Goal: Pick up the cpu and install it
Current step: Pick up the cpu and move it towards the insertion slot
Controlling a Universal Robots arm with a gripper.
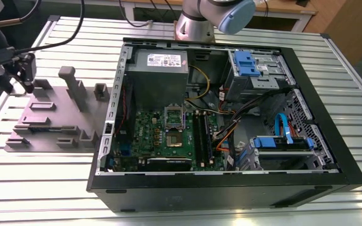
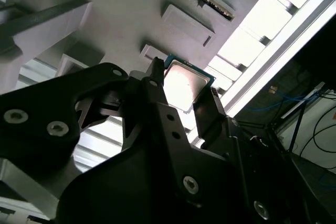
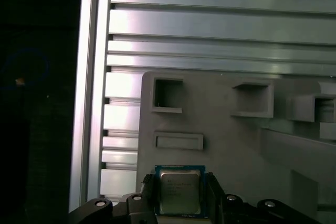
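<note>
The cpu [image 3: 179,191] [image 2: 184,83], a flat square chip with a silvery top and a thin green rim, sits between the two black fingertips of my gripper [image 3: 180,195] [image 2: 182,88] in both wrist views. Both fingers [image 3: 148,192] press against opposite edges of the chip, so the gripper is shut on it. Behind the chip lies the grey fixture plate [image 3: 226,140] [image 1: 49,122]. In the exterior view my gripper [image 1: 22,77] hangs over that plate's far corner at the exterior view's left. The motherboard's shiny cpu socket [image 1: 173,127] lies inside the open computer case [image 1: 231,183].
The grey plate carries upright posts [image 1: 73,87] and shallow pockets [image 3: 168,95]. It rests on a slatted aluminium table [image 1: 36,179]. The case also holds a grey power supply [image 1: 159,66], blue drive brackets [image 1: 247,63], and loose cables [image 1: 231,127]. The arm's base [image 1: 200,23] stands behind the case.
</note>
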